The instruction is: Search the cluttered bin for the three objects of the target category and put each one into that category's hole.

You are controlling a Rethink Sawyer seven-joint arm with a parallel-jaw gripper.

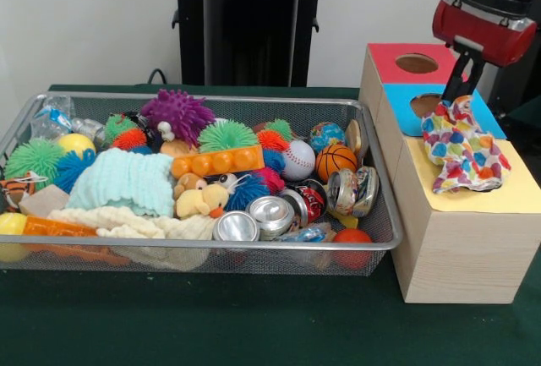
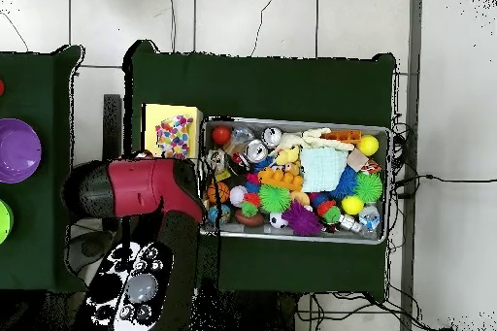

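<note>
A whitish wrinkly bundle [image 1: 464,147] with red, blue, yellow and green patches hangs onto the yellow top [image 1: 512,198] of the wooden box, covering its hole, which is hidden. My gripper [image 1: 459,94] is shut on the bundle's upper end, under the red wrist. In the overhead view the bundle [image 2: 175,136] lies on the yellow top [image 2: 155,115]; the red arm [image 2: 146,187] hides the gripper. The wire mesh bin [image 1: 127,250] is full of toys; I cannot make out another such bundle in it.
Behind the yellow top are the blue-topped opening [image 1: 425,105] and the red-topped opening [image 1: 417,63]. The bin holds spiky balls [image 1: 177,115], silver cans [image 1: 272,214], a basketball [image 1: 336,161] and a mint cloth [image 1: 125,182]. Purple bowl [image 2: 17,149] on a side table.
</note>
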